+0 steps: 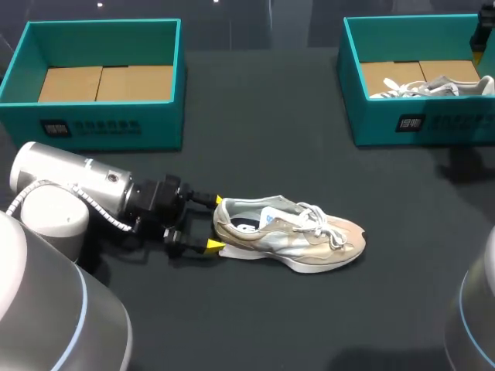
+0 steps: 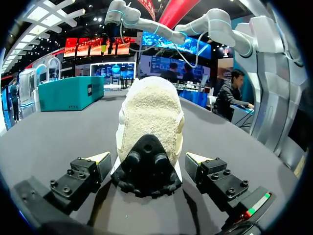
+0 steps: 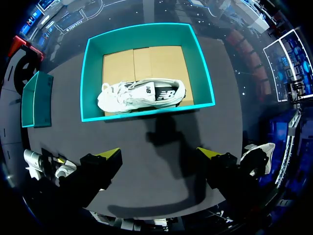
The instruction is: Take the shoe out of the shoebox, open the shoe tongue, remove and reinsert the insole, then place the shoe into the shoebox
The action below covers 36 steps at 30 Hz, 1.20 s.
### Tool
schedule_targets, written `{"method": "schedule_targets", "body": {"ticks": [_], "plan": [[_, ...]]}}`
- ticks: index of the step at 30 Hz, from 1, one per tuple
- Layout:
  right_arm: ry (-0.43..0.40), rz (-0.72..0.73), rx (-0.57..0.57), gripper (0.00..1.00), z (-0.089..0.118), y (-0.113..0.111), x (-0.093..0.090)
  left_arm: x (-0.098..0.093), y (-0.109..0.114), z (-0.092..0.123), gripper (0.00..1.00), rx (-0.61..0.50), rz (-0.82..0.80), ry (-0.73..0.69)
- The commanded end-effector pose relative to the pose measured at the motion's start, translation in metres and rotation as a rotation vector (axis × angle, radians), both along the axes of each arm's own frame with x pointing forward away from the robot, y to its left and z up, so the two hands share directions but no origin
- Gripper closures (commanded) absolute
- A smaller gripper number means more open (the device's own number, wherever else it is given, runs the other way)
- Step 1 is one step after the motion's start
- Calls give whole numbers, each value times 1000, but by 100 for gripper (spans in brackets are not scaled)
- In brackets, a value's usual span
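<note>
within spread left gripper (image 1: pixel 216 223), shoe (image 1: pixel 290 232) heel

Bright overhead light throws soft-edged shadows across the dark table (image 1: pixel 255 116) and under the shoe (image 1: pixel 290 232).

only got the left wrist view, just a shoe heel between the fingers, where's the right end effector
Observer: The right end effector hovers high up, open and holding nothing, with the right box ahead of its fingers.
Operator: anything in that box
Observer: Yes, a white shoe lies in it.
Operator: and the left box, i only see its outside
Observer: The left box holds nothing; only its cardboard floor shows.
</note>
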State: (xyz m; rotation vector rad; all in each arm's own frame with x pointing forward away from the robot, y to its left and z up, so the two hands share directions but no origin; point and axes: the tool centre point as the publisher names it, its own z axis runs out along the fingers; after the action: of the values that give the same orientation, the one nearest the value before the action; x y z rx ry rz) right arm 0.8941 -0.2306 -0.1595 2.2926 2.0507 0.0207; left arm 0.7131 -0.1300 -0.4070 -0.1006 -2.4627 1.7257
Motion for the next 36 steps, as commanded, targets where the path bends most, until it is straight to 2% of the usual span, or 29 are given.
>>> {"method": "schedule_targets", "body": {"ticks": [1, 21, 22, 23, 24, 25, 36], "plan": [[0, -1, -1, 0, 0, 0, 0, 1, -11, -5, 0, -8, -7, -2], [0, -1, -1, 0, 0, 0, 0, -3, -46, -17, 0, -31, -34, -21], [0, -1, -1, 0, 0, 0, 0, -3, -47, -18, 6, -33, -34, -21], [0, -1, -1, 0, 0, 0, 0, -3, -48, -19, 53, -35, -32, -21], [0, -1, -1, 0, 0, 0, 0, -3, -48, -19, 94, -37, -30, -21], [0, -1, -1, 0, 0, 0, 0, -3, -49, -19, 100, -39, -29, -21], [0, -1, -1, 0, 0, 0, 0, -5, -41, -15, 100, -50, 24, -5]]}}
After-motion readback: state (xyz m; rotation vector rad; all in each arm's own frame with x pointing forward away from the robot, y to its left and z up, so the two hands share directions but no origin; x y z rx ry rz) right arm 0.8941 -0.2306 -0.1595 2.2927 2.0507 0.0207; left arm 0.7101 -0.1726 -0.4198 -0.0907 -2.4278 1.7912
